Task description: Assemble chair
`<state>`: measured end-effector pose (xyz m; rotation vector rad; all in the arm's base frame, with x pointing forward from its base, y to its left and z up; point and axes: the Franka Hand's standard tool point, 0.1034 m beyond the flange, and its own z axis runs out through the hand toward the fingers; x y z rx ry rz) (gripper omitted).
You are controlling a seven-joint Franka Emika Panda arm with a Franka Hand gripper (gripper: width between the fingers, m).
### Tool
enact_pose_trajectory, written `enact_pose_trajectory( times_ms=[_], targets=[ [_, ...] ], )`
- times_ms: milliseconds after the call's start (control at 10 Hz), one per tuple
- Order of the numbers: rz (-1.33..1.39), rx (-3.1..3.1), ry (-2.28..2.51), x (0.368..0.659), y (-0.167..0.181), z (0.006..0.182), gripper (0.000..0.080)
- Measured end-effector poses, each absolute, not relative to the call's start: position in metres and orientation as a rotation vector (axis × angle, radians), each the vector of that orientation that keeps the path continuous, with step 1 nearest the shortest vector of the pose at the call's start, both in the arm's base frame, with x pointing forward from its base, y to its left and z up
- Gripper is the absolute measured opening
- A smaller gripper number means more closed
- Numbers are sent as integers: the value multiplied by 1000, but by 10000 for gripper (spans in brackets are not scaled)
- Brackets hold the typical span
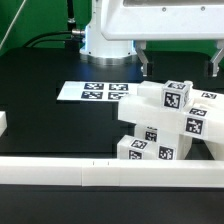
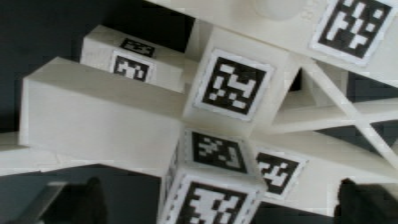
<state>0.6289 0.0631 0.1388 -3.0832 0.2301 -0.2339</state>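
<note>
With my gripper (image 1: 178, 62) wide open and empty above the chair (image 1: 165, 125), I should lift straight up, avoiding nudges.

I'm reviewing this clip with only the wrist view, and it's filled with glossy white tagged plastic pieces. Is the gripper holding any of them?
Observer: No. In the exterior view the gripper hangs open above the stacked glossy white chair pieces and holds nothing.
Operator: What else is on the table?
Observer: A flat white marker board lies to the exterior view's left of the pieces.
Operator: Anything in front?
Observer: A long plain white rail runs across the foreground.
</note>
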Motion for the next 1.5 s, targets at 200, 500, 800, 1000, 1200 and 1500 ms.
enact_pose_trajectory(
  times_ms=[200,500,800,1000,1200,1500],
  targets=[
    [-269,-3074,216,620,70,142,648],
    [-379,-3066,0,566,90,134,648],
    [-363,-3070,-29,558,91,128,648],
    [-340,-3073,-32,556,91,127,648],
    [-279,-3076,-41,545,90,123,648],
    [-22,-3093,-74,510,102,99,648]
  ],
)
